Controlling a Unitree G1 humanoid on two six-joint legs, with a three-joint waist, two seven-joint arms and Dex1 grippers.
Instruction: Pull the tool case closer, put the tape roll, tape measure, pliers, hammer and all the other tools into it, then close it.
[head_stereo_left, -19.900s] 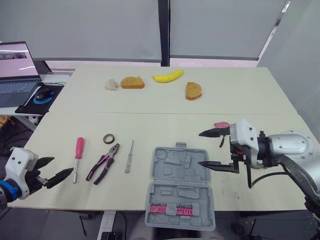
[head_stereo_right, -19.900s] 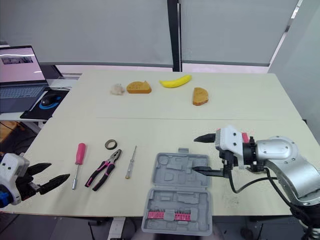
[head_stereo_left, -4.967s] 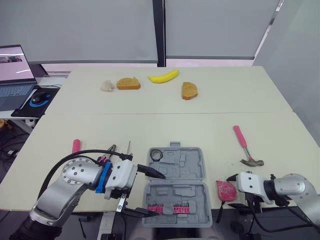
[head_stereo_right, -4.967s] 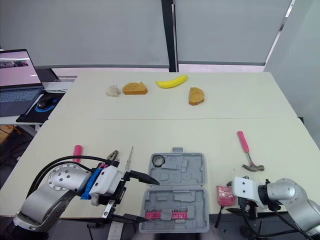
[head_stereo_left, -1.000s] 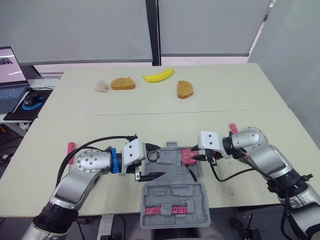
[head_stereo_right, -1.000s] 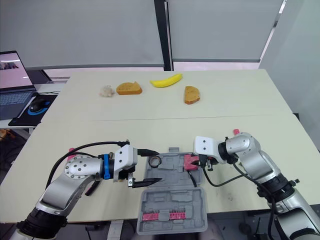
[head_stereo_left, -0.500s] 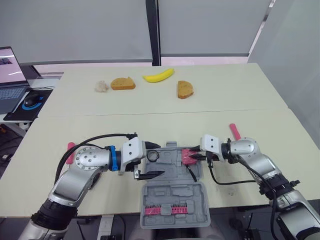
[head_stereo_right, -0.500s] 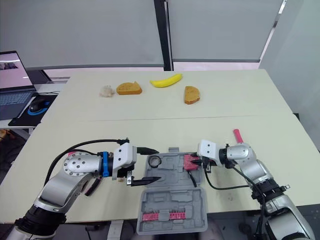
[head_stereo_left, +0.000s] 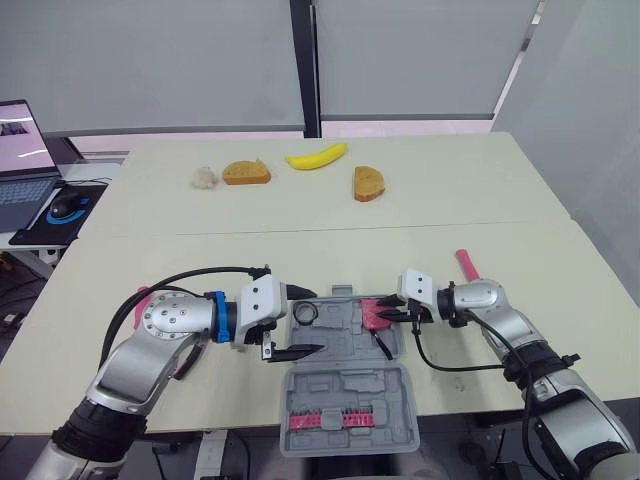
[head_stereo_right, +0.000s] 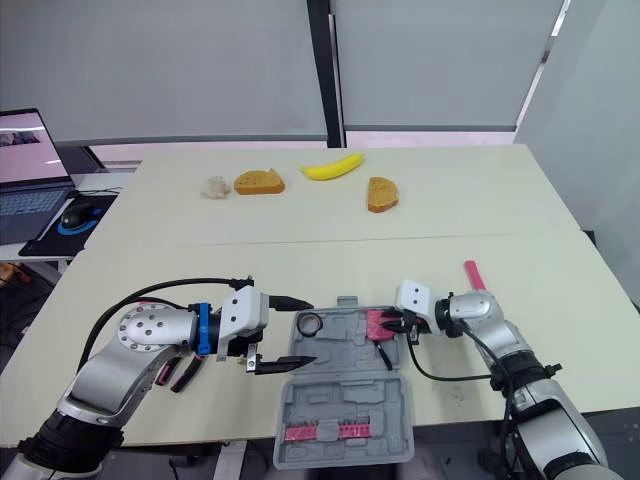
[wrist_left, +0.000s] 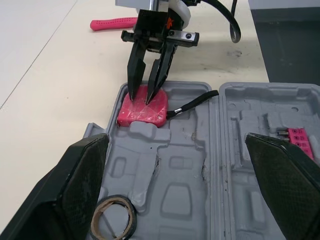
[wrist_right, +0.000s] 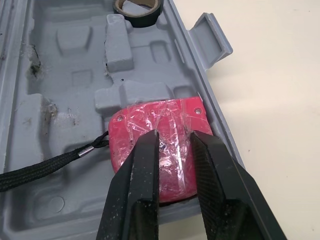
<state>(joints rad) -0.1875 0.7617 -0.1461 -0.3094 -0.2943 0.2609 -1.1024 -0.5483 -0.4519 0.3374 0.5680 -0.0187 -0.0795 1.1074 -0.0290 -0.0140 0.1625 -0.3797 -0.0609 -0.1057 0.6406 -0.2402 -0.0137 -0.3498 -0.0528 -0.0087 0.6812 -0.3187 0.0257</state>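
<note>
1 tool case (head_stereo_left: 345, 388) holding 1 tape roll (head_stereo_left: 305, 313) @11 o'clock + 1 red film-wrapped tape measure (wrist_right: 150, 117) w/ blk strap (wrist_right: 45, 167) @1 o'clock, R gripper (wrist_right: 172, 137) barely open w/ tips on it, L gripper (head_stereo_left: 320, 321) wide open, empty.

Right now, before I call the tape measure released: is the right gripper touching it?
Touching. The left wrist view shows the right gripper meeting the red top of the tape measure, with no gap between them.
</note>
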